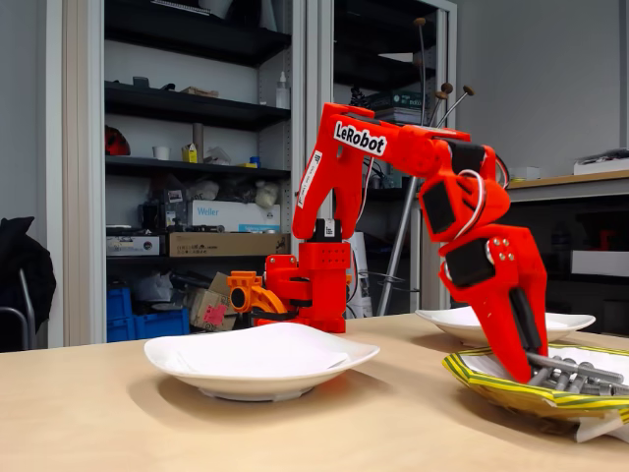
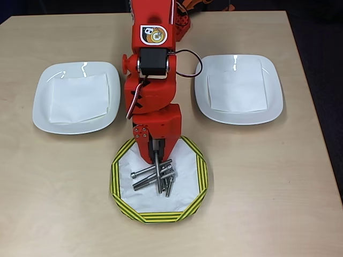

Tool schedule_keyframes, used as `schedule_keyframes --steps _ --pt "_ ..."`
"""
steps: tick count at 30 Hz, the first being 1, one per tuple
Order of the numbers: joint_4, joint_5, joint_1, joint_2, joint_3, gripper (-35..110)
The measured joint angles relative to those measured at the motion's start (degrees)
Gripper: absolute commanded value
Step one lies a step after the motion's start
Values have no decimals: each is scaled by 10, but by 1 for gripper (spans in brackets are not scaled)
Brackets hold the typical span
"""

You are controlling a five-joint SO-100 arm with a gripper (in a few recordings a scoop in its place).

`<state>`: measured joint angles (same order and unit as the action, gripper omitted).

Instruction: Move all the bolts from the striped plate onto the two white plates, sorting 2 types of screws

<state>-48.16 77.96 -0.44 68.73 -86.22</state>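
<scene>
Fixed view: our red two-finger hand (image 1: 526, 366) is down inside the shallow paper plate w/ the yellow and dark-green striped rim (image 1: 491, 385), lower right of frame, tips at the heap of small grey metal bolts (image 1: 580, 374). We can't tell from here whether it's released or clenched. One plain glossy white plate (image 1: 197, 359) sits at lower centre-left on the light wooden desk (image 1: 88, 418); a 2nd white plate (image 1: 570, 323) peeks out behind the hand at right. No bolt visible on either, though their insides are barely seen at this angle.

Overhead view: the hand (image 2: 156, 160) points down-frame into the striped plate (image 2: 115, 179) at bottom centre, its tips at the upper end of the bolt pile (image 2: 155, 179); the jaws look close together, but we can't tell if they grip a bolt. Left white plate (image 2: 40, 104) and right white plate (image 2: 273, 101) each hold just a paper sheet, no bolts.

Progress, as we judge it: nothing sorted yet, all bolts left to move.

Counts: 2 white plates, 1 striped plate, roughly 6–7 bolts (overlapping, so approx.), longer and shorter mixed.
</scene>
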Motion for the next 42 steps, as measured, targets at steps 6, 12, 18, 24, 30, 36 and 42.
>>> schedule_keyframes --steps 6,12,18,24,30,36,42 --pt "-48 -33 5 -1 65 0" --pt "-107 -62 24 -3 128 0" --pt "-127 -76 31 -3 138 0" --pt "-106 -71 27 -3 129 0" --pt "-41 -30 10 -28 76 0" --pt "22 26 2 -45 24 0" --pt "44 34 1 -42 5 5"
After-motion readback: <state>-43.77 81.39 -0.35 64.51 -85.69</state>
